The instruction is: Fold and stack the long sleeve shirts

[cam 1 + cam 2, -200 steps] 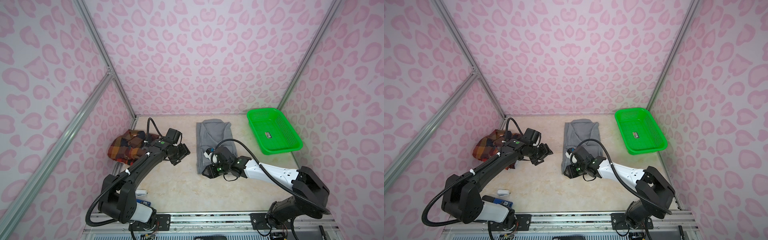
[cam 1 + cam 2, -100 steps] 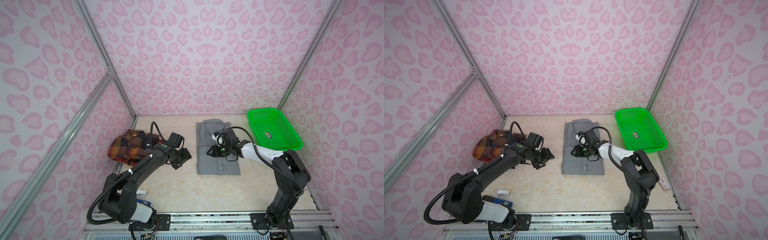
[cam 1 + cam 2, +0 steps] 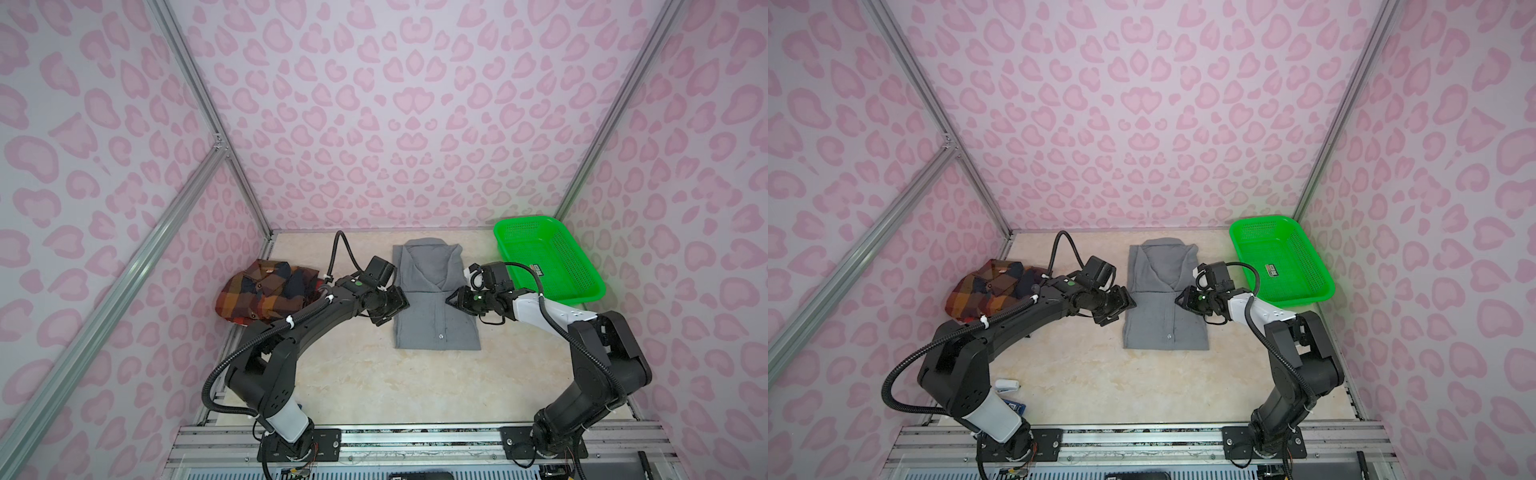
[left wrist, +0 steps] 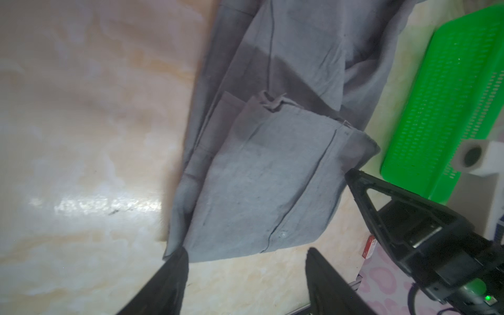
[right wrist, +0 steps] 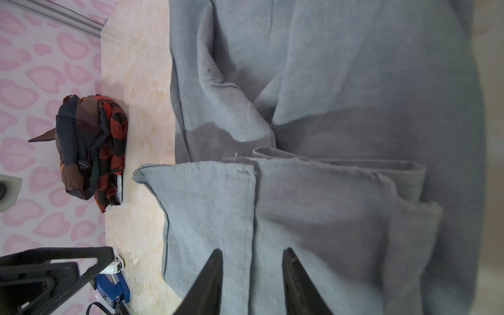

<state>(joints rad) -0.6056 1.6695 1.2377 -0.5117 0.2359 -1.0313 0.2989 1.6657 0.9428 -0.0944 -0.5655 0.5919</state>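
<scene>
Lying folded into a rectangle, collar at the far end, the gray shirt point(image 3: 432, 307) rests mid-surface point(image 3: 374, 382). At the gray shirt's left edge is the left claw point(image 4: 248, 252), fingers wide apart and empty. At its right edge is the right claw point(image 5: 252, 251), fingers apart above the cloth, gripping nothing. Left of the gray shirt the plaid shirt point(image 3: 266, 297) lies bundled; to its right stands a green basket point(image 3: 590, 286).

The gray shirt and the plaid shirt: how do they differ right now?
The gray shirt is plain; the plaid shirt has orange, red, brown and navy checks. The gray shirt lies flat as a neat rectangle in the middle; the plaid shirt sits bunched in a lumpy pile off to the left. Both have collars and buttons.
</scene>
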